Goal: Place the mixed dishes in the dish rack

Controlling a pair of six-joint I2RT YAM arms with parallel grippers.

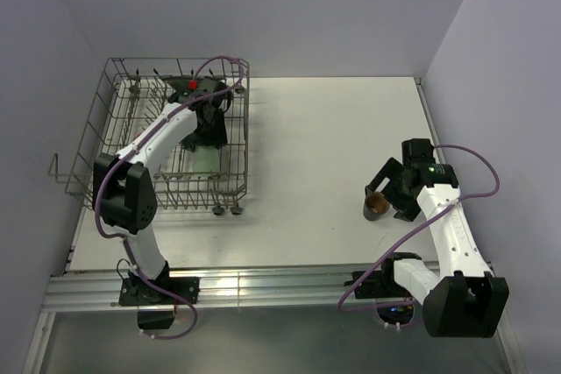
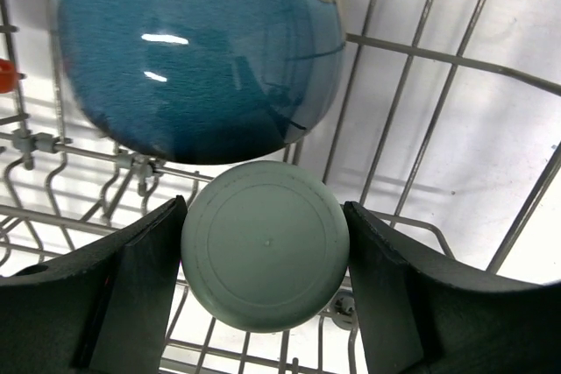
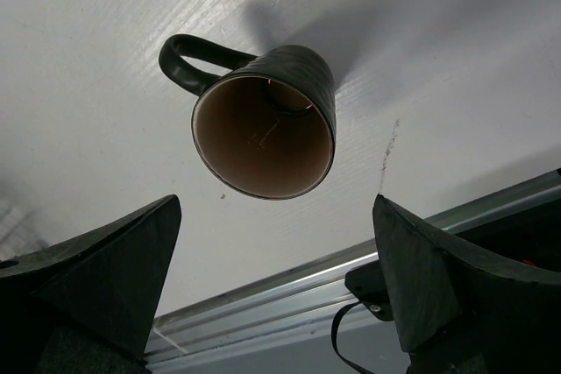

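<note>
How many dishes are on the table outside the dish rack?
1. The small dark cup sits on the right side of the table, just ahead of the open right fingers. Others could be hidden under the arms.

Finds dish rack [image 1: 110, 142] on table [image 1: 316, 155], far left. Notes mug [image 2: 265, 247] base-up inside rack, bowl [image 2: 197, 50] just beside it, also in rack. Records handled cup [image 3: 259, 124] on table at right, mouth up, well apart from rack
</note>
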